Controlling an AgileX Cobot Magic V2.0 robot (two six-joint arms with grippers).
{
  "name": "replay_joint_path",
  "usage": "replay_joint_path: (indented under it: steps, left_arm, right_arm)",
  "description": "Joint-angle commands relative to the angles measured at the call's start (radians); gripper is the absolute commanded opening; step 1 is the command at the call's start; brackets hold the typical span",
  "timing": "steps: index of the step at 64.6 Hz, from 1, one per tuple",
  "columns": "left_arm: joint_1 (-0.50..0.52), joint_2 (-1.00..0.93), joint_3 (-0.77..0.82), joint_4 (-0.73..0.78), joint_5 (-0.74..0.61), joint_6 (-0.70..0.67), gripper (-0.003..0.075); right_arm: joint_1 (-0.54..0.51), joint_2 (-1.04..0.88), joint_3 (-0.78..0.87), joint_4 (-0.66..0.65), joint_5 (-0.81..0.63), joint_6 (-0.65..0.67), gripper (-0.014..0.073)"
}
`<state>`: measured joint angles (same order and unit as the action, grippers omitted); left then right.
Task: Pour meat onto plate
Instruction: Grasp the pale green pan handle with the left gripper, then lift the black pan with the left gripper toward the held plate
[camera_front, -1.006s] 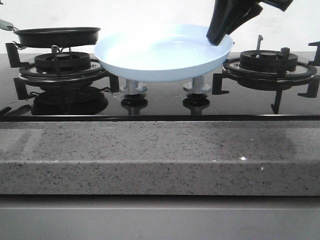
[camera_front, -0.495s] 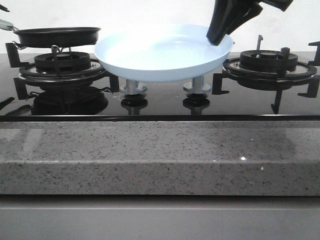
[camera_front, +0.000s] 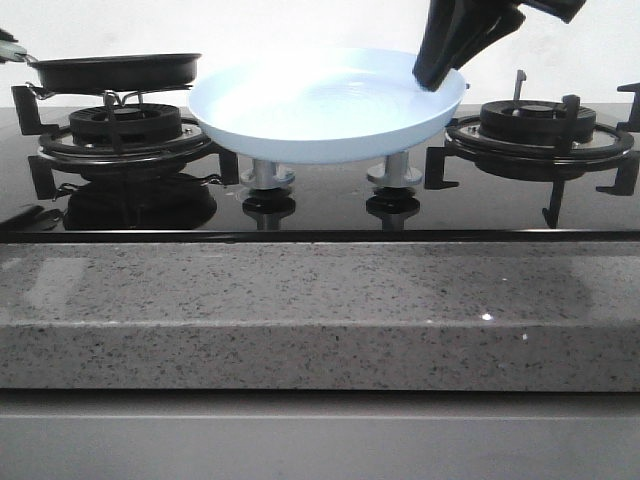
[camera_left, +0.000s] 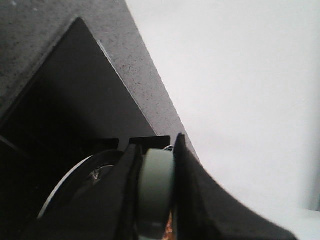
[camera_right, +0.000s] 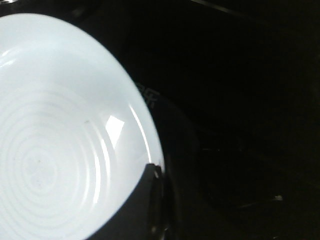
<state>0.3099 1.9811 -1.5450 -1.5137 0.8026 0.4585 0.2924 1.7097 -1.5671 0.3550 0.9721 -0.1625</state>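
Note:
The pale-blue plate (camera_front: 320, 110) hangs above the middle of the stove, tilted a little. My right gripper (camera_front: 437, 75) is shut on its right rim. In the right wrist view one finger (camera_right: 142, 205) lies over the plate's inner edge, and the plate (camera_right: 60, 145) is empty. The black frying pan (camera_front: 115, 72) sits on the left burner. My left gripper (camera_left: 156, 150) is shut on the pan's pale handle (camera_left: 156, 185), at the left edge of the front view (camera_front: 10, 48). The pan's wall hides the meat; only a small orange-brown speck (camera_left: 170, 229) shows under the handle.
The left burner grate (camera_front: 120, 135) stands under the pan and the right burner grate (camera_front: 540, 130) stands beside the plate. Two knobs (camera_front: 268, 180) (camera_front: 393, 175) are below the plate. A speckled grey counter edge (camera_front: 320, 310) runs along the front.
My left gripper has come in at the left edge and closed on the pan's handle. The pan has shifted only slightly. The plate and right gripper have not moved.

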Motion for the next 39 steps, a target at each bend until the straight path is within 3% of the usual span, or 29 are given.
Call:
replay_joint_path:
  steps: [1, 26, 39]
  left_arm:
    - [0.001, -0.055, -0.03, -0.029, 0.03, 0.006, -0.002]
    - [0.046, -0.099, -0.03, -0.217, 0.16, 0.012, -0.002]
    - [0.039, -0.183, -0.03, -0.199, 0.182, 0.06, -0.002]
  right_arm:
    - [-0.004, -0.055, -0.023, 0.031, -0.036, -0.007, -0.0069]
    - [-0.004, -0.055, -0.023, 0.031, -0.036, -0.007, -0.0069]
    - [-0.004, -0.055, -0.023, 0.031, -0.037, -0.007, -0.0069]
